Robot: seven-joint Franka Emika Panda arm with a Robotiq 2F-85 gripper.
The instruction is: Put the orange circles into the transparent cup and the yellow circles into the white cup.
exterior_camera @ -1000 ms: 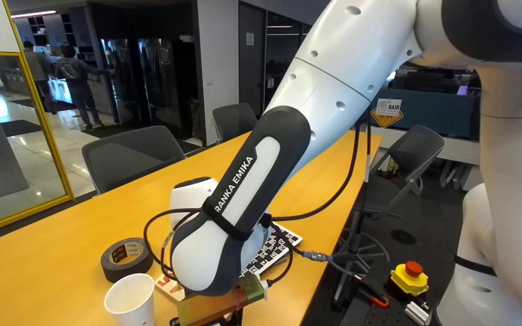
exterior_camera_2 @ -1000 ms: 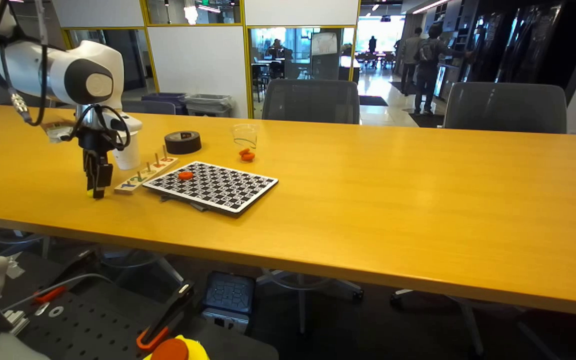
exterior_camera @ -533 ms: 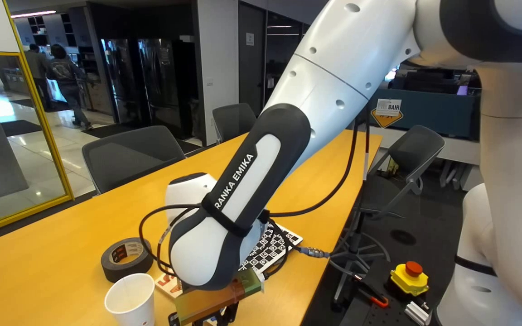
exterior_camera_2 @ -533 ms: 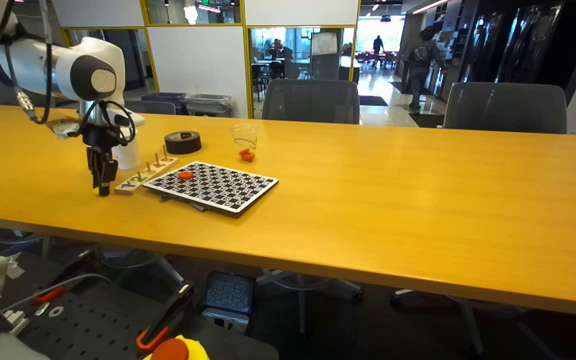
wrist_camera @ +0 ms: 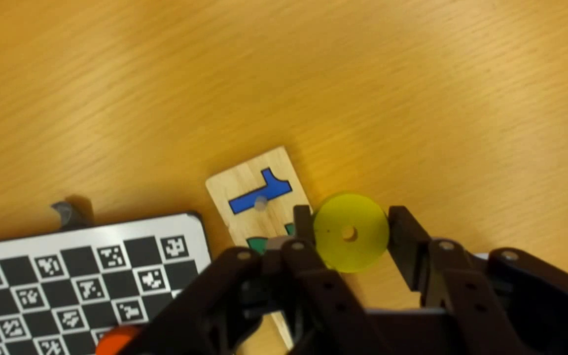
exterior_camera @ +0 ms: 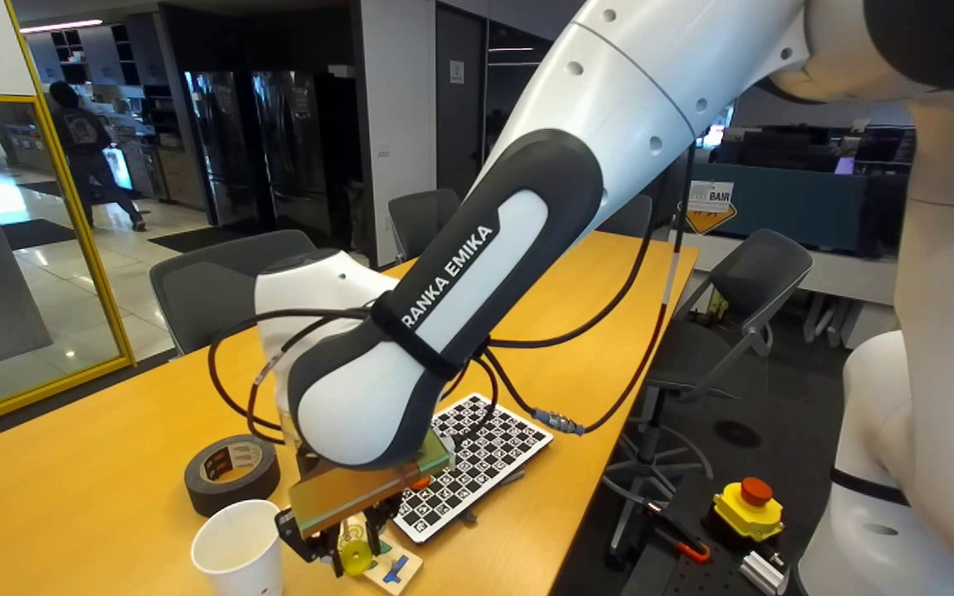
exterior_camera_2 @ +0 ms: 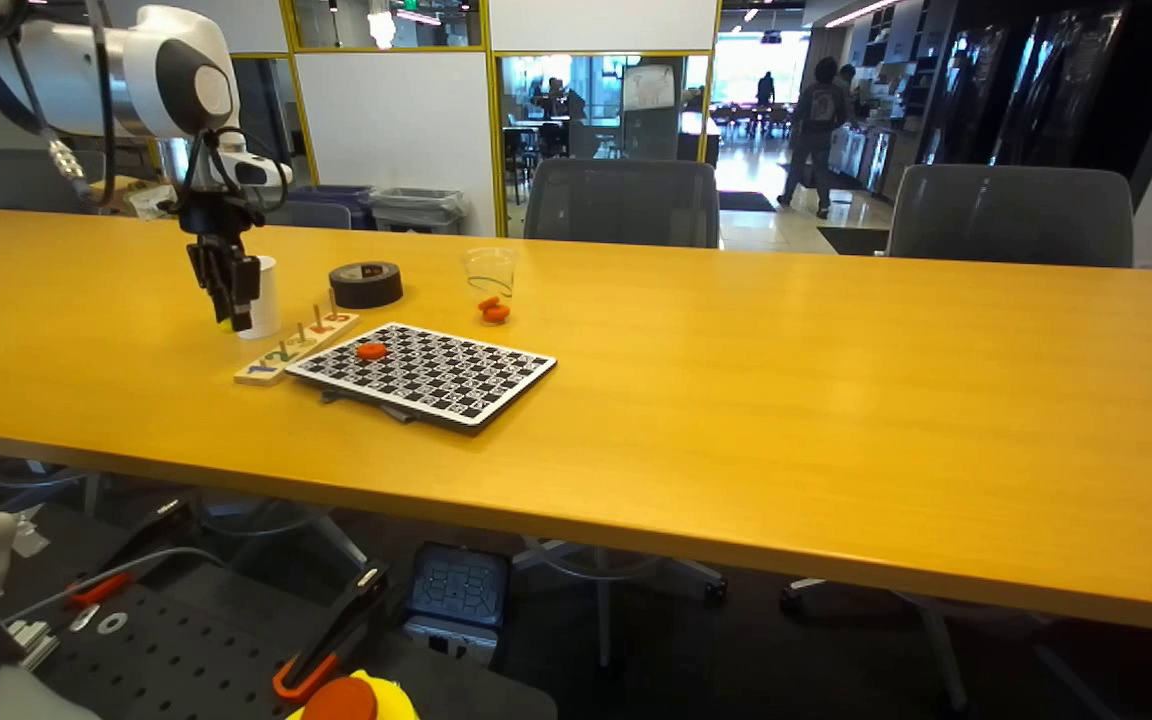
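Table below, our gripper pinches a yellow disc near the white cup. Yellow step, we judge; next: lift over it, centre, release. Orange disc on board pending; other orange discs in clear cup.

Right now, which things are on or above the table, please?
checkerboard: one, black and white, on table
transparent cup: one, clear, on table
white cup: one, white, on table
tape roll: one, black, near white cup
number board: one, tan, beside checkerboard
small pieces: two visible, grey, at checkerboard's edge
orange discs: at least three, orange, one on checkerboard, others in transparent cup
yellow disc: one, yellow, between jaws
robot arm: one, mostly white, above table
jaws: pair, black, closed on yellow disc
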